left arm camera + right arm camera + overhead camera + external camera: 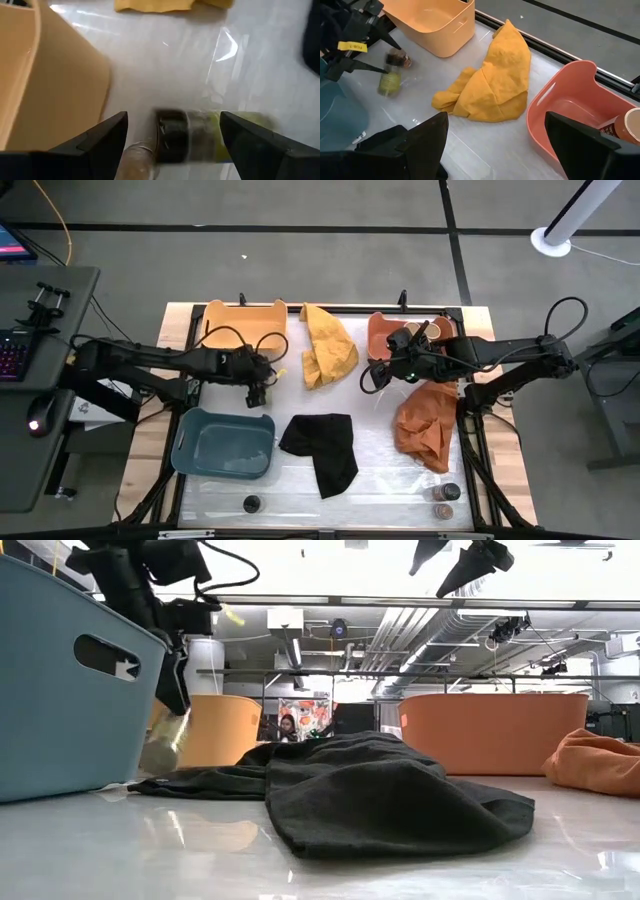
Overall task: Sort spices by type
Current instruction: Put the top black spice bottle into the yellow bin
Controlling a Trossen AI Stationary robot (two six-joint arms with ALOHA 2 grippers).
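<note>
I take the black cloth (322,450) in the middle of the table as my landmark and read across from the left. Left of the cloth sits the blue tray (224,444), and beyond it, further from me, the yellow tray (243,328). My left gripper (257,393) hangs between those two trays, up-left of the cloth, with its jaws spread and nothing in them. Lying on its side between the fingers in the left wrist view is a dark-lidded spice jar (197,137) with greenish contents, and a second jar (399,59) rests just beside it nearer the yellow tray. I judge these jars light, rigid and smooth-walled, so lying down they will roll away from a sloppy pinch; I would close across the round body near the lid, square to its axis. One more dark-lidded jar (251,503) stands at the near edge, down-left of the cloth. Behind the cloth lies the yellow cloth (328,343). Up-right of the black cloth my right gripper (376,374) waits spread wide and empty, beside the coral tray (383,332), which already holds tan-lidded jars (432,330). Right of the landmark is the rust-orange cloth (427,423), and past it two jars (446,501) stand at the near right corner.
</note>
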